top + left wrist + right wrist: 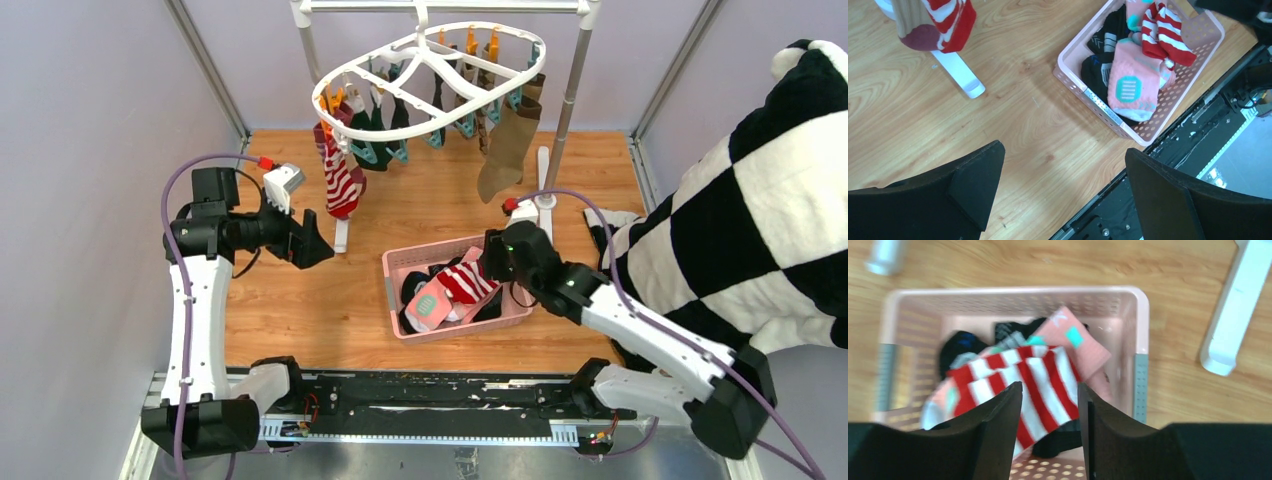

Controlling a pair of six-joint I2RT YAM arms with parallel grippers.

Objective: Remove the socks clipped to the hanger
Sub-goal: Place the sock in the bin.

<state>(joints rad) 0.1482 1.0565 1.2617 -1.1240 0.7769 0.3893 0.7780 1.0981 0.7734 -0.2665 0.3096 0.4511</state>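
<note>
The white hanger (pixel 428 48) hangs from the rack with several socks clipped to it: a red-white striped one (pixel 341 180) at its left end, dark ones (pixel 375 130) in the middle, an olive-brown one (pixel 507 150) on the right. My left gripper (pixel 315 240) is open just left of and below the striped sock (pixel 948 25), holding nothing (pixel 1063 149). Over the pink basket (pixel 395 262), my right gripper (pixel 492 262) has its jaws apart (pixel 1050 386). A red-white striped sock (pixel 1023 380) lies loose beneath it on a pink sock (pixel 432 305) and black ones.
The grey rack pole (pixel 570 90) and its white feet (pixel 1233 315) (pixel 958 75) stand on the wooden floor beside the basket (pixel 1143 330). A large black-and-white checked plush cloth (pixel 760 200) fills the right side. Walls close in on the left and at the back.
</note>
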